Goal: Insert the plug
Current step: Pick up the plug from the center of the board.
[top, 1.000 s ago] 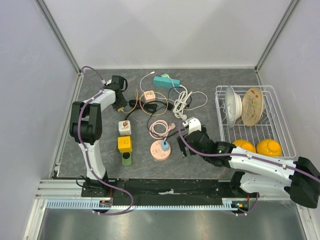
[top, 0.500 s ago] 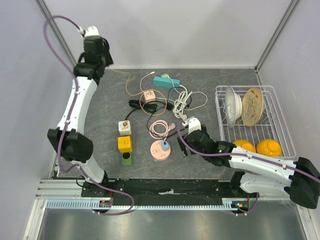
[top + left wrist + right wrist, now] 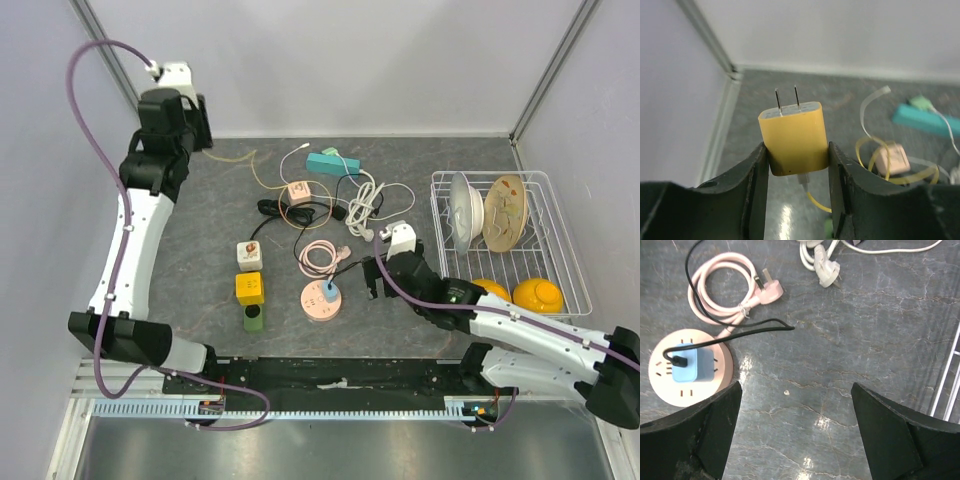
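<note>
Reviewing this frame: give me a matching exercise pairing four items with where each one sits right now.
Items:
1. yellow plug
2. blue adapter
3. pink plug
4. yellow bowls

Places:
A. lying loose on the table, on its coiled cord
B. inside the wire rack
C. seated in the round pink socket
D. clamped between the left fingers, prongs pointing away

Pairs: 1-D, 2-C, 3-A, 4-B
</note>
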Available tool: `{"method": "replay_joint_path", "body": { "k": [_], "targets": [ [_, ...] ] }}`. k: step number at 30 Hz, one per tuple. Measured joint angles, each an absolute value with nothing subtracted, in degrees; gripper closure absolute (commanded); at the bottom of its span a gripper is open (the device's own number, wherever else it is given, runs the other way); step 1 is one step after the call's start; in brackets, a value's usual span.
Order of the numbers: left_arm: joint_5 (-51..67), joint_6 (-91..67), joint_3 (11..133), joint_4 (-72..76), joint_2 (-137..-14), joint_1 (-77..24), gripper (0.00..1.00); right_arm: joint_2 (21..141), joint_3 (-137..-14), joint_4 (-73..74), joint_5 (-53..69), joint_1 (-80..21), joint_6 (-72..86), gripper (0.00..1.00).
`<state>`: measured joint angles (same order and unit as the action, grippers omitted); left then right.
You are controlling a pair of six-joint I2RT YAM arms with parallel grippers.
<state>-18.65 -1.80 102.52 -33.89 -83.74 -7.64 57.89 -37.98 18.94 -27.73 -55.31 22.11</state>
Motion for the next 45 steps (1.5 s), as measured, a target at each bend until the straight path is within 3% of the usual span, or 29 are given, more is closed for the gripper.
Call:
{"method": "replay_joint_path", "body": {
  "k": [8,17,31,40,45],
  "targets": [
    [-0.4,3.9,80.9,-32.3,-75.3,-17.8,0.94,54.6,-40.8,18.9,-25.7,-52.4,26.1,0.02],
    [10.1,10.7,67.8,-30.8,-70.1,-33.5,0.93,58.7,-48.9,18.9,-9.8,-44.3,29.3,0.04],
    [14.0,14.7,64.4,-30.9,-69.9,-42.8,0.91,63.7,-50.9,7.2,17.0,-33.5,43.3,0.13],
    [13.9,15.9,64.4,-29.8,-69.9,-45.2,0.91,69.0,-50.3,0.4,23.4,-33.5,50.9,0.22],
    [13.7,16.3,64.4,-29.4,-69.9,-45.5,0.91,70.9,-49.5,-1.5,25.8,-33.5,52.8,0.32]
  ]
}}
